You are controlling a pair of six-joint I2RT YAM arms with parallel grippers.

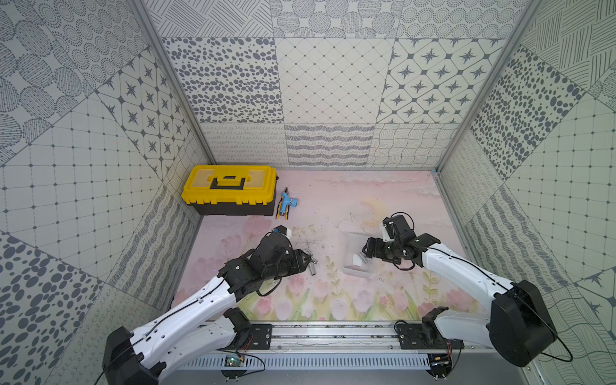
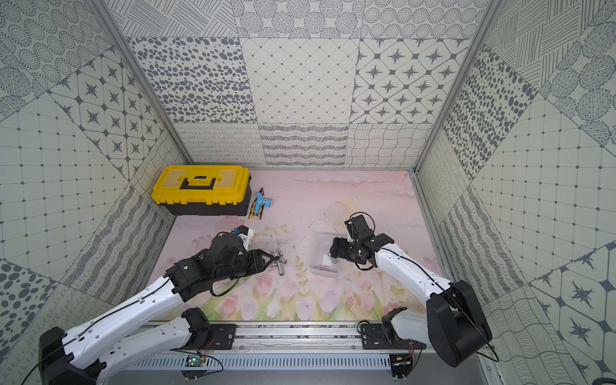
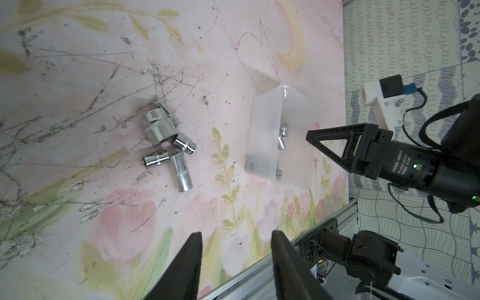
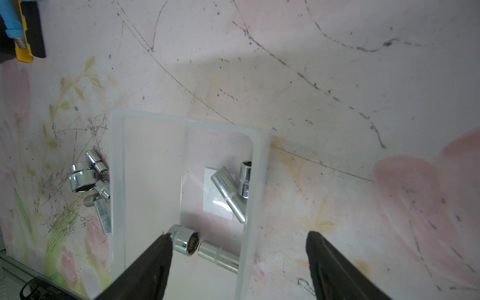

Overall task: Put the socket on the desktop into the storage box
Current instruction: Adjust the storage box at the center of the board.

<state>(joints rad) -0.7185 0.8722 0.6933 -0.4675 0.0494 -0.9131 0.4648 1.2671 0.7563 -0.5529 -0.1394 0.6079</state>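
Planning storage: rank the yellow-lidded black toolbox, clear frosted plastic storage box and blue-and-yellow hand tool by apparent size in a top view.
1. toolbox
2. storage box
3. hand tool

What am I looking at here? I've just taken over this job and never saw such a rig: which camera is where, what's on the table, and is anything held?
Two robot arms work over a pink flowered desktop. Both top views look down from one overhead camera head and show nearly the same scene. The other two pictures come from a camera on each arm's wrist. The left gripper hangs near a cluster of chrome sockets lying on the desktop, jaws apart, nothing between. The right gripper is wide open above the storage box, a clear frosted tray with four sockets inside. Neither holds anything. At the back are a yellow-lidded toolbox and a blue and yellow tool.
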